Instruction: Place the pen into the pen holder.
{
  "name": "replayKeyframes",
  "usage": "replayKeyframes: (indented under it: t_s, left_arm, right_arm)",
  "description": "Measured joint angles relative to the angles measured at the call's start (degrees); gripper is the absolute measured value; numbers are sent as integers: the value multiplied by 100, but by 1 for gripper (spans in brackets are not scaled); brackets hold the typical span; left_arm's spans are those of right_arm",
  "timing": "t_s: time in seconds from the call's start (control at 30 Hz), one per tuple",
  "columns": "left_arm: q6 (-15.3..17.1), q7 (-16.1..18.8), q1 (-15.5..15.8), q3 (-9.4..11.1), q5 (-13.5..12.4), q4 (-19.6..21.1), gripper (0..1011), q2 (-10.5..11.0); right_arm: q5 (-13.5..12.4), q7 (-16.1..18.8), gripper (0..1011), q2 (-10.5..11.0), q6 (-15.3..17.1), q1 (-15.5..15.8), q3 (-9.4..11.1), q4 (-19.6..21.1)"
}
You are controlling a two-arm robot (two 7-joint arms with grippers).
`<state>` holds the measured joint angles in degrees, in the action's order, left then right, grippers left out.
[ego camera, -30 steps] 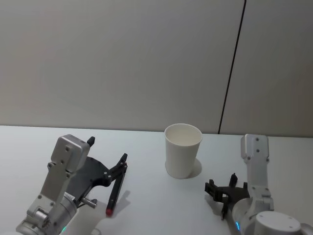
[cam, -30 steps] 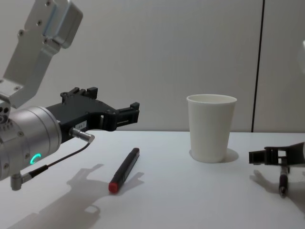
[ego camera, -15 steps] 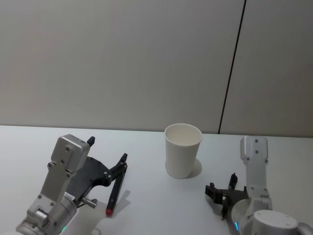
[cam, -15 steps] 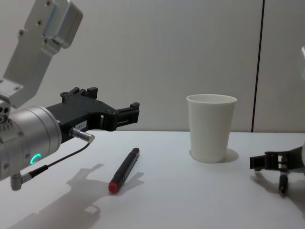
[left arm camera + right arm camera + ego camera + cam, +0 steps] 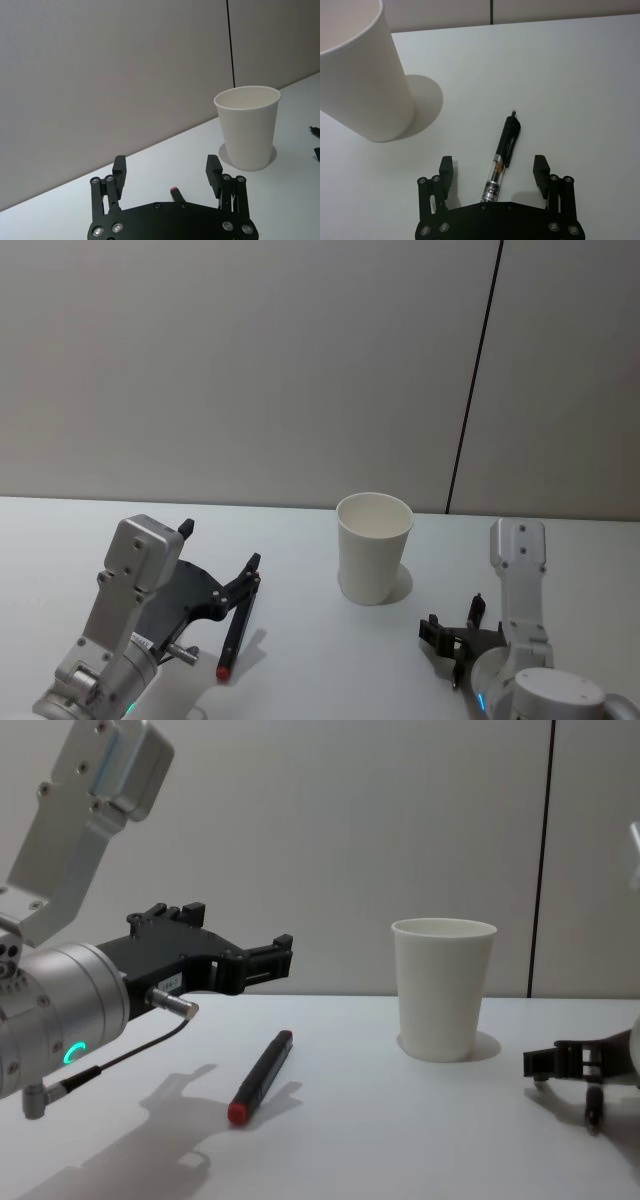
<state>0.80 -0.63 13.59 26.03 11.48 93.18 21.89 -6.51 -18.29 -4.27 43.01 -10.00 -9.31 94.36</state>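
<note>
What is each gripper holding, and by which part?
Nothing. The left gripper hangs open; the right gripper is open, astride a pen lying flat.

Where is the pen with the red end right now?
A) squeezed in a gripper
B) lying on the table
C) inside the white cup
B: the pen with the red end lies flat on the table, left of the white cup, by the open left gripper.

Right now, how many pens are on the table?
2. One red-tipped pen lies below the open left tool, left of the cup. One clear-barrelled pen lies under the open right tool, right of the cup.
</note>
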Motion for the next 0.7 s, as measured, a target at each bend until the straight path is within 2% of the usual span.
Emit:
replayKeyframes:
  t_s: [0.1,0.23,0.7]
  left_arm:
    - [0,0,0,0,0,0,1002,1]
    - [0,0,0,0,0,0,1001,0]
    - [0,0,0,0,0,0,1002,1]
  right_arm:
    - [6,-3,998,-6,0,-1,4,-5]
    - [18,-9,919,-14,0,-4,11,-13]
    - [30,-11,487,-27,1,-9,17,-27]
